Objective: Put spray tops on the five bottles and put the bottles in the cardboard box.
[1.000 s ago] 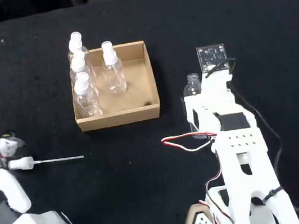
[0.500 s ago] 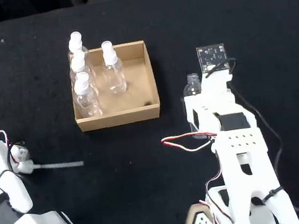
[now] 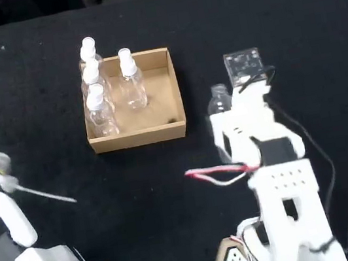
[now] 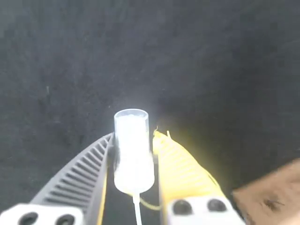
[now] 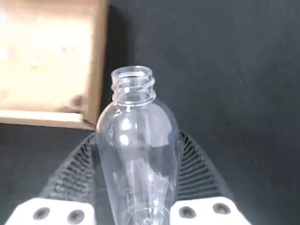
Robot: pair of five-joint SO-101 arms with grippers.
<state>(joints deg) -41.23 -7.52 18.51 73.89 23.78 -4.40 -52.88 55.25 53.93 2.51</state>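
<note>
Left gripper is clamped on a small white spray top with a thin dip tube. The cap sits snug between the grey finger and the yellow finger. Both are pressed against its sides, and the tube runs back toward the wrist. In the high view this arm is out at the table's edge on its own side. The tube sticks out slantwise over the black table cover. Can't tell if the tube tip touches the cloth.

Right gripper is closed around the body of a clear plastic bottle with an open threaded neck. The ribbed fingers hug it on both sides and the neck pokes out past the fingertips. The bottle is near the brown cardboard box, off the wall facing the right arm, and not touching it.

Inside the box stand four clear bottles with white spray tops. Three are in a row along the wall nearer the left arm, and the fourth is just beside them toward the box's middle. All are upright.

The held spray top and the open bottle are well apart, one on each side of the table.
</note>
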